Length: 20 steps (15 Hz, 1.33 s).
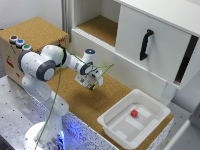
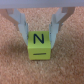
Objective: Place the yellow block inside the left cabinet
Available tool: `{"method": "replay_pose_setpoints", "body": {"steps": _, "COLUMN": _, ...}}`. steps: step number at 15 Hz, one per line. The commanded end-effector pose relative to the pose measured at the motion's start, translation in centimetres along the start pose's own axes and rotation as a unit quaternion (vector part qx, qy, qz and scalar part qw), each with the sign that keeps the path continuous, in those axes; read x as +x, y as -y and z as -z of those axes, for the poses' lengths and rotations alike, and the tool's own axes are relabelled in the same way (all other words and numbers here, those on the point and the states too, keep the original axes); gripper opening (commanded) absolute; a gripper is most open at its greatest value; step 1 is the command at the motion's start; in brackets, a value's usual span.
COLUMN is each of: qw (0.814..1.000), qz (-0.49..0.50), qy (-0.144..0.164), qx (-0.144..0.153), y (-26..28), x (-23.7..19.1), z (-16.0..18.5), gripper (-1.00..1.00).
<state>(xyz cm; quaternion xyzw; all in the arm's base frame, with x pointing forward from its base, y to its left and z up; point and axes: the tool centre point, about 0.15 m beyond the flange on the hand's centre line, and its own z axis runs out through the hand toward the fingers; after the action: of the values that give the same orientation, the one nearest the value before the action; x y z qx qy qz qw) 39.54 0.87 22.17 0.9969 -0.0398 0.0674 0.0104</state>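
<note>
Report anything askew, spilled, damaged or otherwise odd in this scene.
Nothing stands out. The yellow block sits squarely between the gripper fingers, and the red cube lies in the white tray.

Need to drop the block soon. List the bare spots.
Open cabinet bay: its cork floor looks bare. Cork counter between gripper and white tray: free. Tray: bare except the red cube. Clear around the gripper with the yellow block.

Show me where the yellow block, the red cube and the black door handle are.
yellow block (image 2: 39,45), wrist view, front face by the N.
red cube (image 1: 134,113), exterior view, top face.
black door handle (image 1: 145,44), exterior view, mid-grip.
</note>
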Motion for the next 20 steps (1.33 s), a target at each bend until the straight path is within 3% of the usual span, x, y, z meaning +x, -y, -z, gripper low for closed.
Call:
{"method": "replay_pose_setpoints", "body": {"steps": 1, "qw": 0.999, "qz": -0.003, "qy": -0.037, "qx": -0.021, "y": 2.6, "x": 4.0, "z": 7.6, "gripper": -1.00}}
{"method": "replay_pose_setpoints", "body": {"steps": 6, "qw": 0.990, "qz": 0.050, "qy": -0.133, "qx": -0.024, "y": 6.1, "x": 11.6, "z": 17.0, "gripper": -1.00}}
{"method": "replay_pose_setpoints", "body": {"steps": 13, "qw": 0.969, "qz": 0.117, "qy": -0.216, "qx": -0.035, "y": 11.3, "x": 23.7, "z": 26.0, "gripper": -1.00}}
{"method": "replay_pose_setpoints", "body": {"steps": 16, "qw": 0.966, "qz": 0.126, "qy": -0.225, "qx": -0.032, "y": 12.9, "x": 28.3, "z": 26.7, "gripper": -1.00}}
{"method": "replay_pose_setpoints", "body": {"steps": 20, "qw": 0.973, "qz": 0.111, "qy": -0.203, "qx": -0.021, "y": 14.2, "x": 33.3, "z": 24.5, "gripper": -1.00}}
